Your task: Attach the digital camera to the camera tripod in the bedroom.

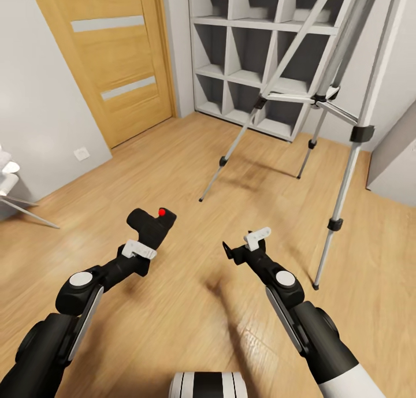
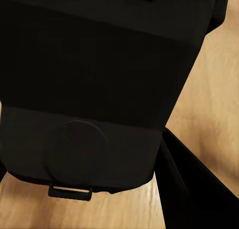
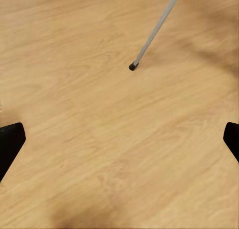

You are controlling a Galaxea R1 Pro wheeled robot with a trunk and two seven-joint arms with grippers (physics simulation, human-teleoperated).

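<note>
My left gripper [image 1: 151, 234] is shut on the digital camera [image 1: 152, 223], a chunky black body with a red dot on top, held above the wood floor at lower left. Up close in the left wrist view, the camera [image 2: 99, 84] blocks most of the picture, with one dark finger [image 2: 194, 189] beside it. The camera tripod [image 1: 323, 97] stands ahead to the right, silver legs spread, its head cut off by the top edge. My right gripper [image 1: 236, 252] hangs open and empty over bare floor, short of the tripod's near leg. One tripod foot [image 3: 133, 66] shows beyond the right gripper's fingertips [image 3: 10, 144].
White cube shelving [image 1: 260, 51] stands against the far wall behind the tripod. An oak door [image 1: 110, 57] with pale stripes is at the left. A chair leg [image 1: 29, 210] pokes in at the far left edge. A grey cabinet side [image 1: 396, 155] stands at the right.
</note>
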